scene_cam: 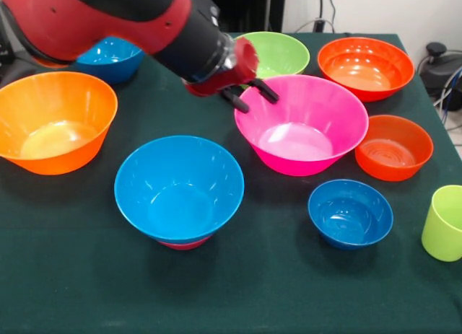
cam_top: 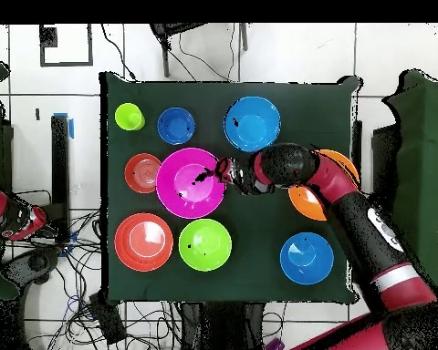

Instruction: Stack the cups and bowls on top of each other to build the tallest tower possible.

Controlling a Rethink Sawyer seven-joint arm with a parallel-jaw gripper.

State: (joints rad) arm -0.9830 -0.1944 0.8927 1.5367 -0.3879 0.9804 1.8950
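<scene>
Gripper (scene_cam: 250, 94) fingers (scene_cam: 265, 90) spread apart, empty, over pink bowl (scene_cam: 303, 128) rim at approx 10 o'clock, contact w/ rim unclear.

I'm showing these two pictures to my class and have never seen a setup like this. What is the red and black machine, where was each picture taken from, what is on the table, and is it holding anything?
It is a robot arm. Its gripper, a two-fingered claw, hangs open over the rim of the large pink bowl, holding nothing. One picture looks across the table; the other looks straight down on it. On the dark green table lie an orange bowl, a blue bowl sitting on something red, a small blue bowl, two red-orange bowls, a green bowl, another blue bowl and a lime-green cup.
</scene>
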